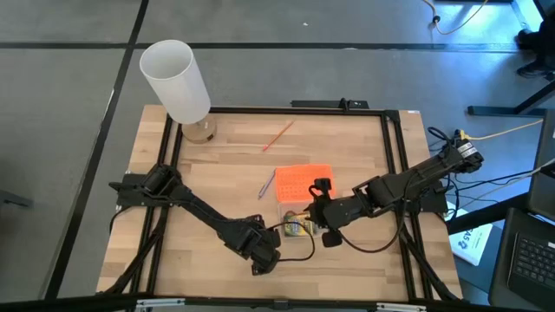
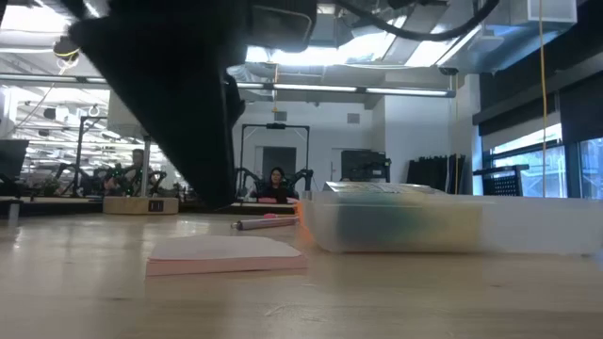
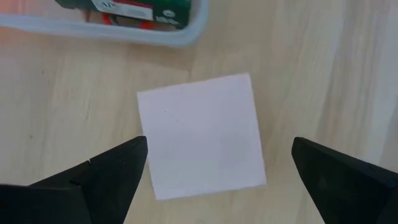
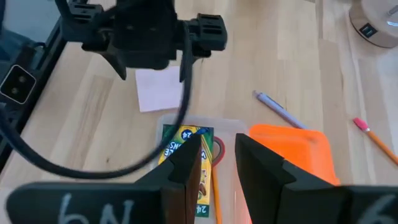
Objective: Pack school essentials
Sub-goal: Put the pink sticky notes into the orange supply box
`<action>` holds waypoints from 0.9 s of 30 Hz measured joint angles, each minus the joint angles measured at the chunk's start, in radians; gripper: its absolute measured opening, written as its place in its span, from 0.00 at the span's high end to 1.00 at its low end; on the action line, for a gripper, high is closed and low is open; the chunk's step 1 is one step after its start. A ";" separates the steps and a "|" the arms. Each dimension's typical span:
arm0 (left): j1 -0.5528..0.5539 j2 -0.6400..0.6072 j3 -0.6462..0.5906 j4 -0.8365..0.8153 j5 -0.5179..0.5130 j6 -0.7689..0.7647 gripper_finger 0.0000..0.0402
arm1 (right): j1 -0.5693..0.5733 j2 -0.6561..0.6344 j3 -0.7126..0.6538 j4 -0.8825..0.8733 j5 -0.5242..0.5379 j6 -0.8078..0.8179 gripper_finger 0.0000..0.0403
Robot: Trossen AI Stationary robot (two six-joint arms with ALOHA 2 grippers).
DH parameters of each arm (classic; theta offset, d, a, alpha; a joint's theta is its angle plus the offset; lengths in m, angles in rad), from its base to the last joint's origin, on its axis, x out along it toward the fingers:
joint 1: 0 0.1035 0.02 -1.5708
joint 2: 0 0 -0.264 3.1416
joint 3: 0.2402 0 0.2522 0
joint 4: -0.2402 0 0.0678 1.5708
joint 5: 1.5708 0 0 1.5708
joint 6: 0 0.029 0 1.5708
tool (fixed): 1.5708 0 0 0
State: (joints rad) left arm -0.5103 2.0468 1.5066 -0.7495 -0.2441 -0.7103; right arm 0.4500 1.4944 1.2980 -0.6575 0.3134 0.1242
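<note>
A pale pink sticky-note pad (image 3: 202, 134) lies flat on the table, close to the clear box's (image 4: 186, 121) near side. My left gripper (image 3: 217, 149) hovers above the pad, open, one finger on each side of it, apart from it. The pad is hidden in the high view (image 1: 264, 253). The box holds the green-and-yellow crayon box (image 4: 183, 140), the red-handled scissors (image 4: 218, 147) and a thin orange pencil (image 4: 215, 186). My right gripper (image 4: 219, 152) stands over the box, open by a narrow gap, with nothing between its fingers. A blue-grey pen (image 4: 277, 107) and an orange pencil (image 1: 277, 136) lie on the table.
The orange lid (image 1: 303, 179) lies on the far side of the box, with the pen at its left. A tall white cylinder (image 1: 176, 80) stands at the far left corner. A black frame (image 1: 395, 165) borders the table. Bare wood lies toward the far edge and near right.
</note>
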 joint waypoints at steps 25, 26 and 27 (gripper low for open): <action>0.074 0.023 0.001 -0.007 0.152 0.013 0.01 | 0.000 0.000 0.000 0.002 0.000 0.001 0.75; 0.070 0.023 0.001 -0.010 0.149 0.014 0.01 | 0.000 0.000 0.000 0.002 -0.001 0.002 0.75; 0.067 0.024 0.002 -0.008 0.149 0.014 0.01 | 0.000 0.000 0.000 0.002 -0.001 0.003 0.75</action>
State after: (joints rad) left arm -0.4435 2.0712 1.5082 -0.7573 -0.0954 -0.6964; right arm 0.4500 1.4944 1.2976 -0.6552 0.3126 0.1267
